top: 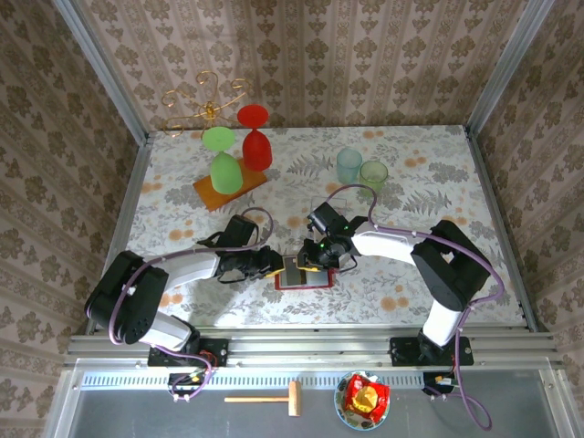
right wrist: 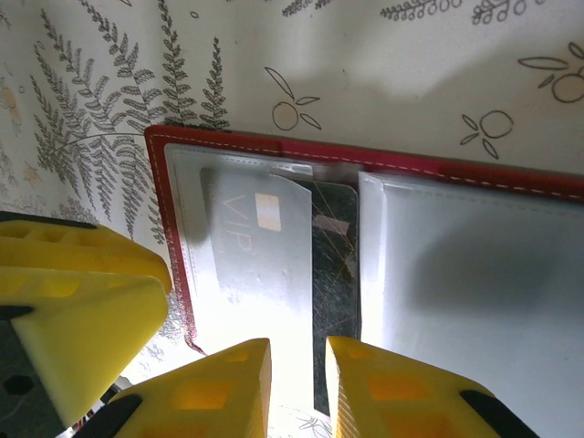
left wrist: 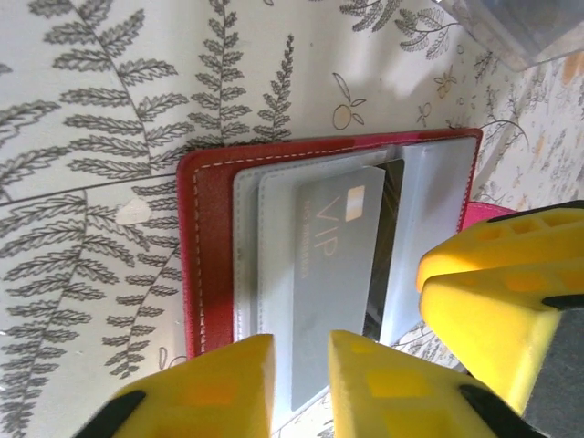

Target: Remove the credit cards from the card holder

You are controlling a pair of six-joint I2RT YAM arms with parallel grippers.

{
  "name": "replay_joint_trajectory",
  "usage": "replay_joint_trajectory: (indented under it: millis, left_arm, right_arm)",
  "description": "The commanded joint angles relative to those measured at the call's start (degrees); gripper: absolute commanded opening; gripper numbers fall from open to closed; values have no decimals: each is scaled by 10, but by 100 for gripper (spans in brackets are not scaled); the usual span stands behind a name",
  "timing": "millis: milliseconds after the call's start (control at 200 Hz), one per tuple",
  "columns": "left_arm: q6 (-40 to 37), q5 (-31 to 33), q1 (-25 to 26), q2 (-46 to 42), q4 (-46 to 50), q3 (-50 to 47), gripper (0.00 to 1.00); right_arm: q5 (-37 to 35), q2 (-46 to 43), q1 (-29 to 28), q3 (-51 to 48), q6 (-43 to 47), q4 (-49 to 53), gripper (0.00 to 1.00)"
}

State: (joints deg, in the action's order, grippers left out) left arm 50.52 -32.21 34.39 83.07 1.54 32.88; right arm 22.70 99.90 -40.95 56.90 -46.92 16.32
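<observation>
The left arm stretches low from the left toward the small red folding card holder (left wrist: 208, 255), open flat on the fern-patterned table (top: 438, 274). The left gripper (left wrist: 301, 388) has a narrow gap with the pale VIP card (left wrist: 328, 265) ending in it; I cannot tell if it pinches. The right gripper (right wrist: 297, 388), facing it, has a similar gap over the black card (right wrist: 336, 292), its grip just as unclear. Two clear tumblers (top: 360, 170) stand beyond the holder.
</observation>
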Motion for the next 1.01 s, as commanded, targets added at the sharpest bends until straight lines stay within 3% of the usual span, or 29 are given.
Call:
replay_joint_trajectory:
  millis: [0, 240, 610, 1000]
  left_arm:
    - [2, -15, -2, 1, -24, 13, 16]
    - [14, -35, 2, 33, -61, 5, 13]
    - [-6, -12, 2, 31, -17, -1, 12]
    - [-11, -7, 2, 38, -9, 0, 12]
  right_arm:
    - [10, -4, -3, -7, -13, -21, 23]
    - [19, 9, -3, -12, -20, -38, 23]
    - [31, 31, -3, -16, -22, -54, 23]
    - [-7, 24, -2, -10, -5, -8, 26]
